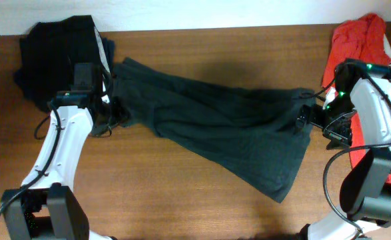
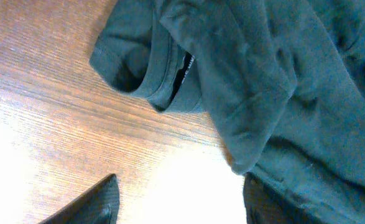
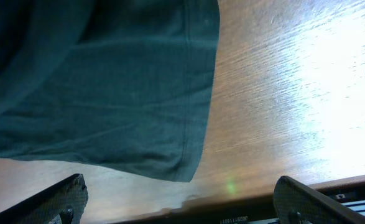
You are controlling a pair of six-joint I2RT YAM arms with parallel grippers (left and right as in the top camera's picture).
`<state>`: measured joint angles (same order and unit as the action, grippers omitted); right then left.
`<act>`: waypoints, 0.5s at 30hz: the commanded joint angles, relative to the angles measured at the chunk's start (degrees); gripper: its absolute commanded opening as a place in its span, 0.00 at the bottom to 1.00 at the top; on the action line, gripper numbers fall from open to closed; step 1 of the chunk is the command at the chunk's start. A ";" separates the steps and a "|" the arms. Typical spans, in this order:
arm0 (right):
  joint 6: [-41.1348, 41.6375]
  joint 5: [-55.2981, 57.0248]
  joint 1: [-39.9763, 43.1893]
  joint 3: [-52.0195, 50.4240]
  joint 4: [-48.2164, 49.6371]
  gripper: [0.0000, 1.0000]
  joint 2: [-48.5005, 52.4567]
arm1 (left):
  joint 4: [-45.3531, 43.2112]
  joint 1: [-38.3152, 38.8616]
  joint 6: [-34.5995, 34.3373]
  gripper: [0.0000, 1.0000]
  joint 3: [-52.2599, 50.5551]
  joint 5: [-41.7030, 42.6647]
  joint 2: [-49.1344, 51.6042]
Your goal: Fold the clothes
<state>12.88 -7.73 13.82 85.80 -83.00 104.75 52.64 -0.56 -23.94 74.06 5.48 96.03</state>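
Over the brown tabletop (image 1: pixel 182 207), facing a dark T-shirt (image 1: pixel 228 127) sprawling crumpled, long axis running from 10 o'clock to 4 o'clock. Holding the left end effector (image 2: pixel 181 186) gaping and empty, collar lying just ahead at 12 o'clock. Spreading the right end effector (image 3: pixel 181 182) wide too, gripping nothing, hem corner touching its gap. Probably needing both arms, each sitting equally near its own end.

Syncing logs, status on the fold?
Left gripper open, right gripper open. Dark T-shirt lies rumpled, unfolded, between them. Red shirt, dark pile off to sides.
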 commanded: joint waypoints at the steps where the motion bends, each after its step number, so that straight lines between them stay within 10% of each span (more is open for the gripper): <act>1: 0.00 -3.23 -0.37 -1.29 0.31 0.99 -0.02 | 2.05 4.44 2.99 0.18 -3.17 -0.15 2.45; 15: 0.00 -3.26 -0.37 -11.04 4.42 0.99 -0.02 | -13.44 17.03 2.10 0.35 -3.76 -5.88 17.49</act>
<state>12.91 -10.59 13.82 75.09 -78.87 104.75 40.29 16.60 -22.06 70.65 3.97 111.68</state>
